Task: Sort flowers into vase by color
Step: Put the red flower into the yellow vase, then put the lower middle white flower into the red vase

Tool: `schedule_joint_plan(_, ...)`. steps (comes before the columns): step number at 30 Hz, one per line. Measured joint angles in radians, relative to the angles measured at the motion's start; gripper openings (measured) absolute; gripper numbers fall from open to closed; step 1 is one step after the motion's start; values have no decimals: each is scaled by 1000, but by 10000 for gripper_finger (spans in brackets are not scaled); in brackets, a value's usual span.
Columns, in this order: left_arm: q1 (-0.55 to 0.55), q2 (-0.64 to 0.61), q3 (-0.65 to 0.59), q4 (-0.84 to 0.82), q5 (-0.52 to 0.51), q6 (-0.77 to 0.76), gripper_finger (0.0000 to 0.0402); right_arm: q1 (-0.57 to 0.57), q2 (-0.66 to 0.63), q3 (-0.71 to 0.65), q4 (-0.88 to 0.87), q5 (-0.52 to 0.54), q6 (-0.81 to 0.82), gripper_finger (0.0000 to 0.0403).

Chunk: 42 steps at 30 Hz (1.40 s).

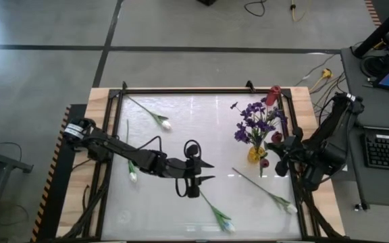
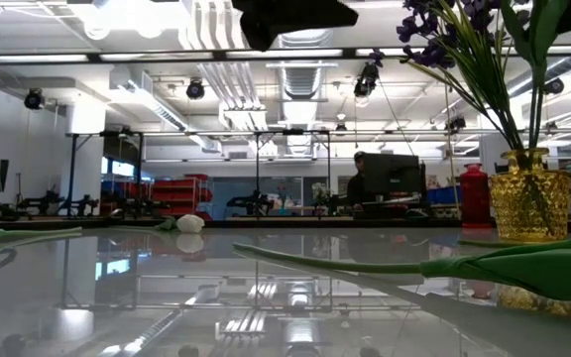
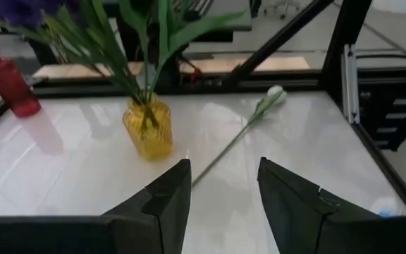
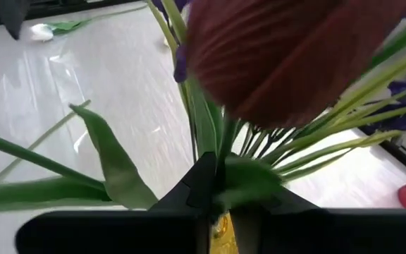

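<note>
Right gripper clamped on dark red flower stems, just beside the yellow vase of purple sprays.

Left gripper hovers mid-table, fingers apart, empty. White tulips lie loose: one at the far left, one by the left arm, one at the near edge, one near right. Red vase at the far right corner. Risk: red stems dropped into the yellow vase mixes colours; a sideways push there could tip it.
</note>
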Motion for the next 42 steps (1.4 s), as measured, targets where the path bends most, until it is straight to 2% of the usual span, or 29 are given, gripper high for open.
schedule_joint_plan(7, -10, 0, 0, 17, 0, 14, 153, 0, 0, -17, -2, -14, 29, 80)
schedule_joint_plan(12, -18, -2, 0, 16, 13, 11, 156, 0, 0, 69, -10, -106, -59, 132)
schedule_joint_plan(16, -19, 0, 0, -23, 97, -10, 169, 0, 0, 185, -45, -186, -140, 169)
schedule_joint_plan(20, -20, 11, 0, -76, 136, -50, 191, 0, -2, 287, -94, -268, -162, 204)
schedule_joint_plan(24, -22, 42, 0, -89, 185, -66, 220, 0, -12, 344, -94, -385, -182, 239)
schedule_joint_plan(30, -16, 140, 4, -89, 352, -37, 244, 1, -11, 386, -94, -493, -171, 283)
schedule_joint_plan(35, -15, 266, 108, -147, 450, 75, 233, 1, -13, 432, -94, -526, -171, 299)
schedule_joint_plan(42, -2, 472, 346, -378, 635, 137, 222, 1, -12, 504, -93, -531, -171, 291)
